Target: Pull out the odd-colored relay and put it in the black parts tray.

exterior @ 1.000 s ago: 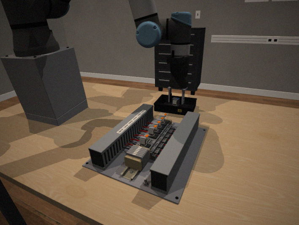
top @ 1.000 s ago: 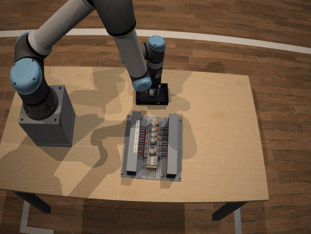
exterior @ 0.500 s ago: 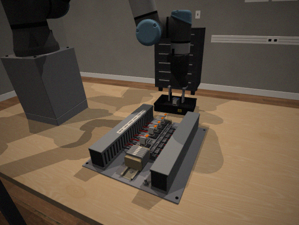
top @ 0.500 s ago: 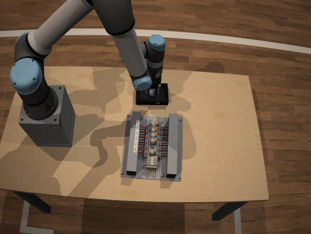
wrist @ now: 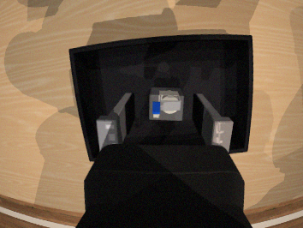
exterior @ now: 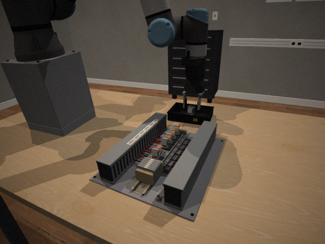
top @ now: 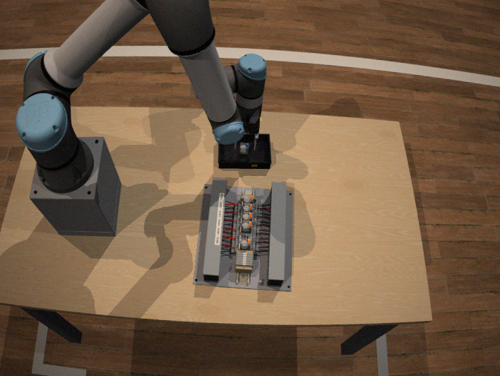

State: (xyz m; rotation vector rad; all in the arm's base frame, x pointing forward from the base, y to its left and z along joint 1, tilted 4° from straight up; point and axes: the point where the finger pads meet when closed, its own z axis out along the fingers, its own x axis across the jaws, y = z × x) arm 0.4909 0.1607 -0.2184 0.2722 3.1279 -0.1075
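Note:
The relay with the blue button (wrist: 165, 104) sits on the floor of the black parts tray (wrist: 162, 90); it also shows in the tray in the top view (top: 243, 148) and the exterior view (exterior: 191, 109). My gripper (wrist: 163, 105) is open above the tray, its fingers standing apart on either side of the relay without touching it; it shows in the exterior view (exterior: 192, 101) too. The relay panel (top: 245, 233) lies flat on the table in front of the tray, with several orange-button relays (exterior: 168, 139) in a row between two grey ducts.
The robot's grey base block (top: 78, 189) stands at the table's left. A dark drawer cabinet (exterior: 195, 63) stands on the floor behind the table. The tray (top: 244, 151) lies close to the panel's far edge.

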